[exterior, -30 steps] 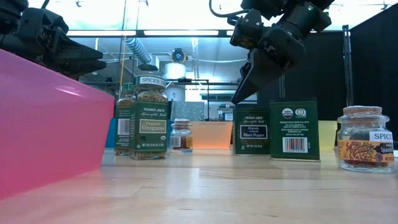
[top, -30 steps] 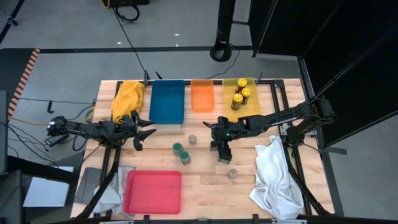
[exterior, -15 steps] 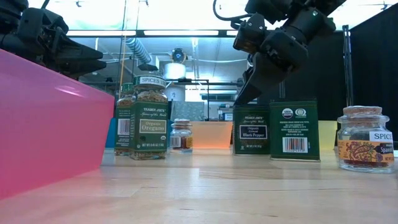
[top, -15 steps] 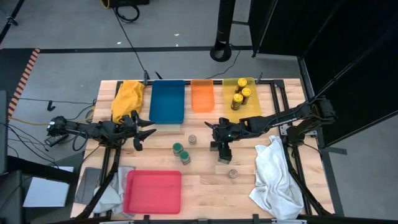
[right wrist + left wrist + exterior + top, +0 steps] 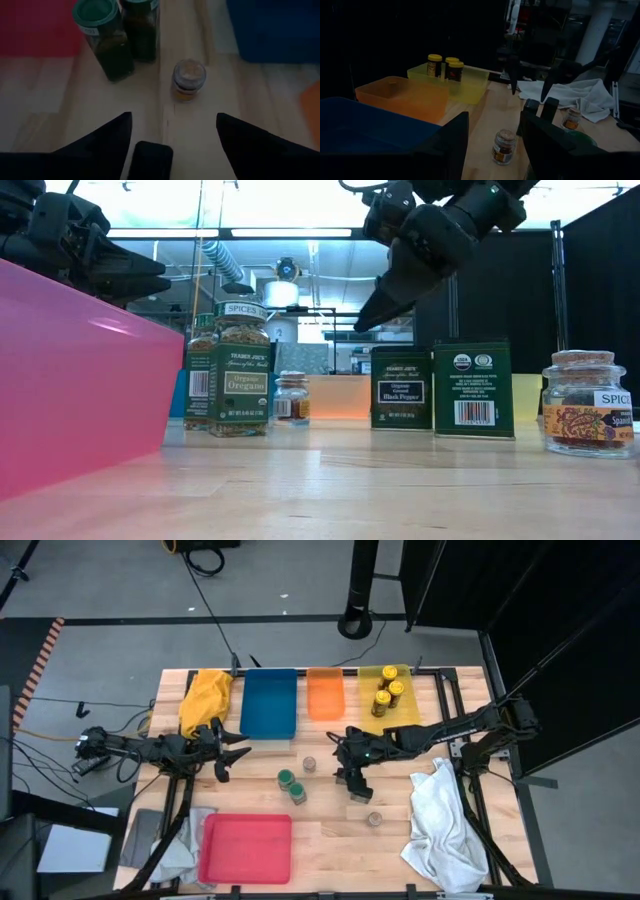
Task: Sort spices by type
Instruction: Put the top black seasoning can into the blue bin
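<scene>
the right gripper hung above the two black boxes, fingers spread and holding nothing; in its wrist view only one box top showed, cut off at the frame edge. the left gripper waited near the blue tray, fingers apart and empty. labels read "organic oregano" on a green-lidded jar and "ground black pepper" on a box. the small jar showed "spic", the rest cropped. three yellow-lidded jars stood in the yellow tray, perhaps touching. bare wood lay between the green jars and the boxes.
</scene>
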{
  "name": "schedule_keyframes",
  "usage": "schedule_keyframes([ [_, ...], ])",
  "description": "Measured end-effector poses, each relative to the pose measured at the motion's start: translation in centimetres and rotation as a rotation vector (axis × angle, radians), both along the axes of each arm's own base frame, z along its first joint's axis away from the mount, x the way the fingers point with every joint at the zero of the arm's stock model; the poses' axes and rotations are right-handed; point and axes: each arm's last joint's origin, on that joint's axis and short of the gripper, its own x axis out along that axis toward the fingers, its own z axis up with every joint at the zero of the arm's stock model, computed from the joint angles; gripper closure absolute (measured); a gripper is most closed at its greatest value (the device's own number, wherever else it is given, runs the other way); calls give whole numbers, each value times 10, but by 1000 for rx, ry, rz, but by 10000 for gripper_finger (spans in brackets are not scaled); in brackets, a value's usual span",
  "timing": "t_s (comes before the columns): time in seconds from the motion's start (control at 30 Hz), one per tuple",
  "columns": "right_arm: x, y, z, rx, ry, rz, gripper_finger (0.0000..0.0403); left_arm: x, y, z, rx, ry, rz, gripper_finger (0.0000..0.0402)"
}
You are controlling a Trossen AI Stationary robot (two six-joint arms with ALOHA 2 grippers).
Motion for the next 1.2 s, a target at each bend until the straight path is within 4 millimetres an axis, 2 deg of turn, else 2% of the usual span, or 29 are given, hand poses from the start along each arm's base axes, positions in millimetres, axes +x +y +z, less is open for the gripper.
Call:
schedule_keyframes([
  [0.2,-8,0,-7,41,121,-48,99,0,0,0,0,1,0,218],
  [0.57,-8,6,-12,45,141,-36,99,0,0,0,0,1,0,218],
  [0.9,1,9,-48,50,259,-21,102,1,0,-2,4,21,0,218],
  [1.07,1,9,-49,29,266,-20,131,2,0,-3,7,33,0,218],
  [1.2,7,9,-40,15,241,-2,168,2,0,-3,7,34,0,218],
])
